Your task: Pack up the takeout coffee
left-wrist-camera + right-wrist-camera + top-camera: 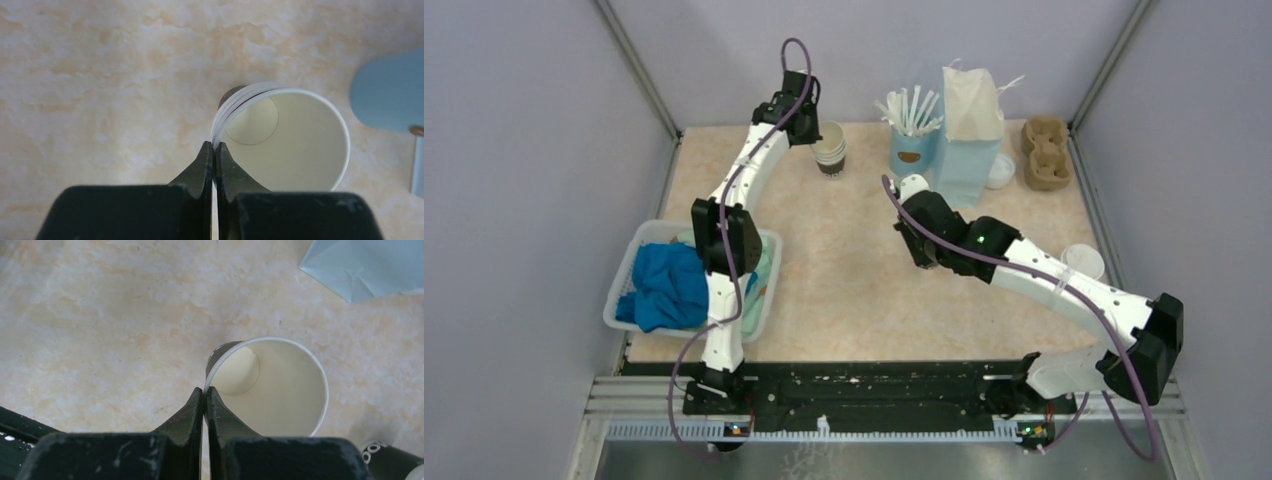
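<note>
Pinching rims, both claws were shut: left gripper (214, 146) on one stack of lidless cups (300, 145), right gripper (205, 391) on one single cup (280, 390); one takeout coffee (1084, 262) stood well to the right of the right gripper.

Table (844, 270) marbled beige-peach. Stacked paper cups (830, 150) cream, black band. Single paper cup (280, 385) cream inside, black outside. Black: left gripper (214, 146), right gripper (205, 390). Bag (969, 165), stick cup (911, 155) light blue; sticks (911, 108) white. Basket (616, 300) white, cloth (664, 285) blue.
</note>
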Available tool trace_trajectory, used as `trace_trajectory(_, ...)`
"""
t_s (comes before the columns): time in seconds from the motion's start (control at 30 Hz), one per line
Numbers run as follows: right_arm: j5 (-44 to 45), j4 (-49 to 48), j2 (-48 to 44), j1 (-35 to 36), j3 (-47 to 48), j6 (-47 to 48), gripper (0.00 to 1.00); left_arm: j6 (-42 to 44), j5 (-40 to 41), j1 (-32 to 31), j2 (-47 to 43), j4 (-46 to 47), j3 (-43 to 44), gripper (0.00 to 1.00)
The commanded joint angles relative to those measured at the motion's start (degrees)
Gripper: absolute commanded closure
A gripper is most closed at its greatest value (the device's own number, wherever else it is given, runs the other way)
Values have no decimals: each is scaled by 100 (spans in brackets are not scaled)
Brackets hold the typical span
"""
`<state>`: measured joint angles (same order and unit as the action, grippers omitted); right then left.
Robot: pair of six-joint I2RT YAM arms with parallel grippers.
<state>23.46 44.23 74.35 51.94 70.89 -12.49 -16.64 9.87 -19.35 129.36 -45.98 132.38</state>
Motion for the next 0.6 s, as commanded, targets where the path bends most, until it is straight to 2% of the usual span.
trace_trajectory(0.0,-576,-649,247,-2,36,666,100,250,-80,61,332,860,331,97)
trace_trajectory(0.3,-1109,-1067,960,178,-3,1049,100,348,-94,160,575,890,457,87)
trace_trajectory(0.57,-1043,-1513,979,429,-653,724,100,258,-531,145,76,688,375,32)
